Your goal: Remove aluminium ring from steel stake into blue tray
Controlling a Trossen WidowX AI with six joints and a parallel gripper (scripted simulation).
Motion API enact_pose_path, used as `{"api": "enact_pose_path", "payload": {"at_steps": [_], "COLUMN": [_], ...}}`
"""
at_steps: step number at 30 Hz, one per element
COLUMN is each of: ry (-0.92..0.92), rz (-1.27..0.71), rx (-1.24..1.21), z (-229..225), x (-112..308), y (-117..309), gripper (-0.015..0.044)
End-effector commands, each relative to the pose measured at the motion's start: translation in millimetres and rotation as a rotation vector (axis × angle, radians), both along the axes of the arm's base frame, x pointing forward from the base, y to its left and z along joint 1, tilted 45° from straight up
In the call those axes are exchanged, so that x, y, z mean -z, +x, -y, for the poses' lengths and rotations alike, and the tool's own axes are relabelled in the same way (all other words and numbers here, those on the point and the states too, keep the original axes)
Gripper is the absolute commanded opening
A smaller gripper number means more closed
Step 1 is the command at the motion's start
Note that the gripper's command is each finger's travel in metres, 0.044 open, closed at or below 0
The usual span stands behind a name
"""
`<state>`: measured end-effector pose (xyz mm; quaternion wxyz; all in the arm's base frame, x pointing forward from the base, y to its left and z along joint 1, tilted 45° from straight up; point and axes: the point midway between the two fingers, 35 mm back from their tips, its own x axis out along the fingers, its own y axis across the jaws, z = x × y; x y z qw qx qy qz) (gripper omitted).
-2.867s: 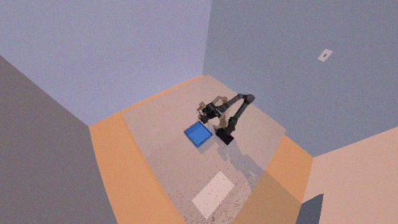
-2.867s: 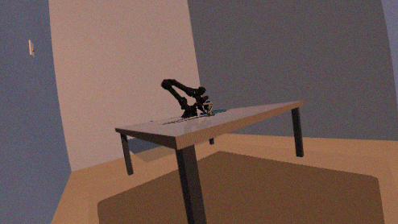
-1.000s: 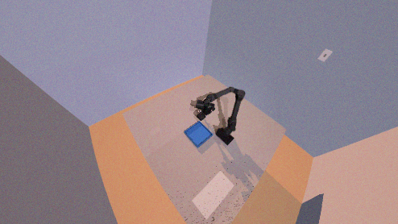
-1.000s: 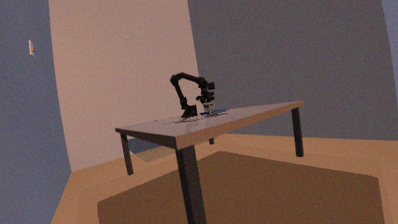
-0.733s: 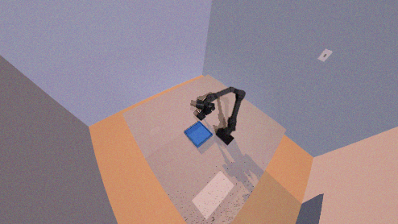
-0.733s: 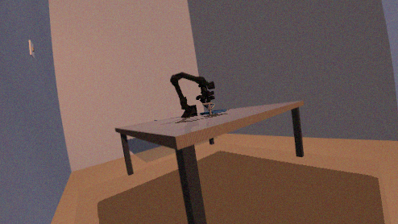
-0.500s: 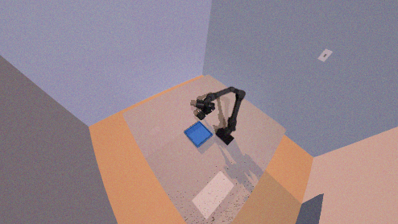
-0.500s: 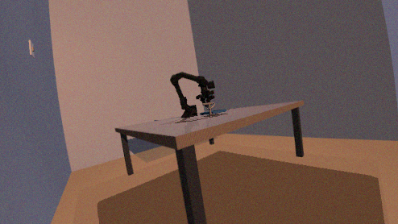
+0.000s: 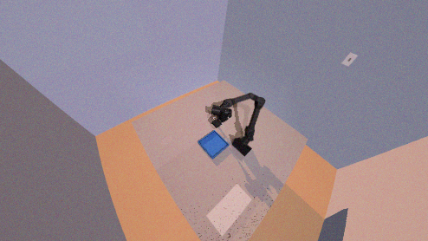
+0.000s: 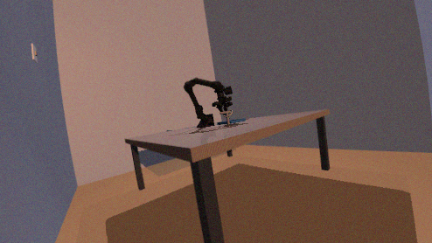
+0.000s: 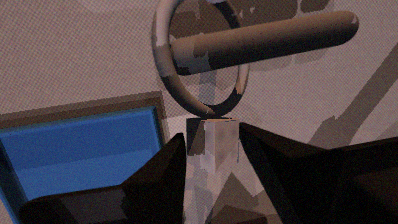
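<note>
The gripper (image 11: 211, 132) (image 10: 226, 109) is shut on the ring's pale tab (image 11: 222, 142). The aluminium ring (image 11: 162, 62) stands steeply tilted just ahead of the fingertips in the wrist view. The stake's cross-bar (image 11: 280, 36) runs across the ring's opening. It passes in front of the ring's right side, and its left end lies at the inner edge of the ring's left side. Whether the ring still surrounds the bar or post is unclear. The stake (image 10: 227, 120) stands upright below the gripper. The blue tray (image 9: 205, 150) (image 11: 75, 155) lies beside the stake.
The arm's base (image 9: 242, 147) stands on the table (image 9: 173, 147) (image 10: 175, 139), close beside the tray. The arm arches above the table to the stake. A pale rectangular patch (image 9: 230, 209) shows farther along the table. The table's edge (image 10: 262, 133) lies beyond the stake.
</note>
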<state>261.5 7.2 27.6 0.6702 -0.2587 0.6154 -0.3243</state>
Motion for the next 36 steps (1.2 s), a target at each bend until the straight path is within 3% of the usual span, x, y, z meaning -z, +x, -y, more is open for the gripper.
{"api": "enact_pose_path", "payload": {"at_steps": [1, 36], "ry": [0.022, 0.301], "rz": [0.001, 0.04], "rx": [-0.001, 0.005], "z": [1, 34], "x": [-4, -33], "y": [0, -4], "gripper": [0.0, 0.0]}}
